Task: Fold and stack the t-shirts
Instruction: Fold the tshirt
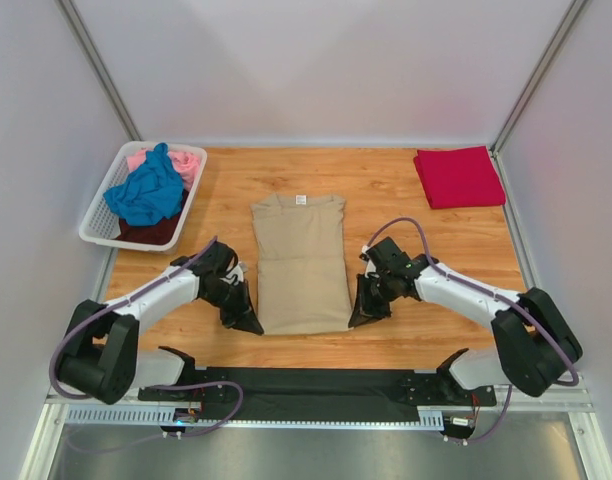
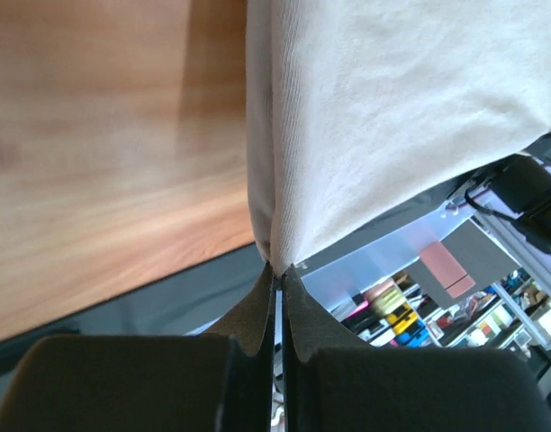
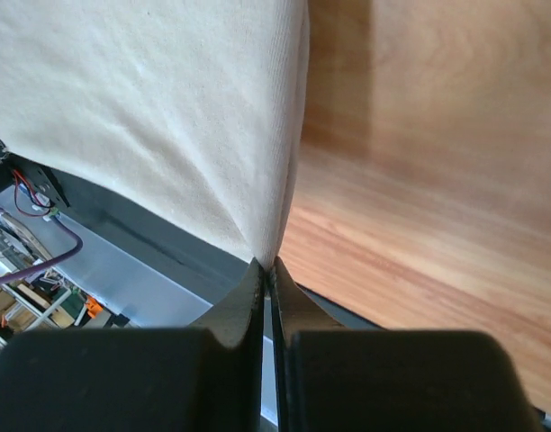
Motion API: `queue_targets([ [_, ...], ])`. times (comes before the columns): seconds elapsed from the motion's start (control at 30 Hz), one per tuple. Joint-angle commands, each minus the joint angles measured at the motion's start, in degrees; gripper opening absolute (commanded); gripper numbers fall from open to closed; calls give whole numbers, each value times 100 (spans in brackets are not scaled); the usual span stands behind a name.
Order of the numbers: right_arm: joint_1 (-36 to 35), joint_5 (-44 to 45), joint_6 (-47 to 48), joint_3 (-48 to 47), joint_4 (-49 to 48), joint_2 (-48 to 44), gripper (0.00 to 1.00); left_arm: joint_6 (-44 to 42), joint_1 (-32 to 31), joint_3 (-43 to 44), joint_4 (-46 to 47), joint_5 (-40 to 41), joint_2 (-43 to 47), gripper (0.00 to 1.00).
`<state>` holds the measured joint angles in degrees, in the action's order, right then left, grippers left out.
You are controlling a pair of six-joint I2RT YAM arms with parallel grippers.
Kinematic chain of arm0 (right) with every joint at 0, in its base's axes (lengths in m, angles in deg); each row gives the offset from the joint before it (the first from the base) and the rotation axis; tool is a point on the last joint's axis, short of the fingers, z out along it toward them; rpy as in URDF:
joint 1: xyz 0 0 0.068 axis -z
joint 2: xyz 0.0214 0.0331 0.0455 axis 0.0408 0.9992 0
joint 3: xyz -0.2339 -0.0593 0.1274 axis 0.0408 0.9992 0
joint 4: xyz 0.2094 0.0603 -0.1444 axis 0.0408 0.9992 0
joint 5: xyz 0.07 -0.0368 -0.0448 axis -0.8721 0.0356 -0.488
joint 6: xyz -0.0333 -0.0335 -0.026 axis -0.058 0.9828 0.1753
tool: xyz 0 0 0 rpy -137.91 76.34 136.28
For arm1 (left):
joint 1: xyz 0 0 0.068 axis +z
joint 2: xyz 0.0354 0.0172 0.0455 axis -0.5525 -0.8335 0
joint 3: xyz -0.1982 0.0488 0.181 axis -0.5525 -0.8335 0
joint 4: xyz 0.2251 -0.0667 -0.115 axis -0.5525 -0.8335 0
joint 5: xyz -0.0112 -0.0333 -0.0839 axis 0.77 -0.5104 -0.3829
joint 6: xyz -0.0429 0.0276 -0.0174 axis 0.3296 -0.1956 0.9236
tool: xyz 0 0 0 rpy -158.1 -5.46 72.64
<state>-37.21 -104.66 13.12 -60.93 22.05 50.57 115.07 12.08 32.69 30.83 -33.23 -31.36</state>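
Note:
The tan t-shirt [image 1: 301, 262] lies in the middle of the table, folded into a long strip with its collar at the far end. My left gripper [image 1: 248, 322] is shut on its near left corner; the left wrist view shows the tan cloth [image 2: 383, 117] pinched at the fingertips. My right gripper [image 1: 362, 315] is shut on its near right corner, with the cloth [image 3: 167, 117] pinched in the right wrist view. A folded crimson red t-shirt [image 1: 458, 176] lies at the far right. Blue [image 1: 146, 190], pink [image 1: 183, 162] and dark [image 1: 149, 232] t-shirts are heaped in the basket.
The white lattice basket [image 1: 96, 228] stands at the far left corner of the wooden table. Grey walls close in the table on three sides. A black rail [image 1: 316, 385] with the arm bases runs along the near edge.

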Motion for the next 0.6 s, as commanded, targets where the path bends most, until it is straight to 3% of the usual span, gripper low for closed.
queue_targets([
  [0.0, -160, 277, -436, 118, 381, -461, 0, 177, -87, -114, -604, 75, 457, 0],
  [0.57, -398, 409, -972, 294, 865, -1481, 0, 643, -421, -238, -1185, 22, 1662, 0],
])
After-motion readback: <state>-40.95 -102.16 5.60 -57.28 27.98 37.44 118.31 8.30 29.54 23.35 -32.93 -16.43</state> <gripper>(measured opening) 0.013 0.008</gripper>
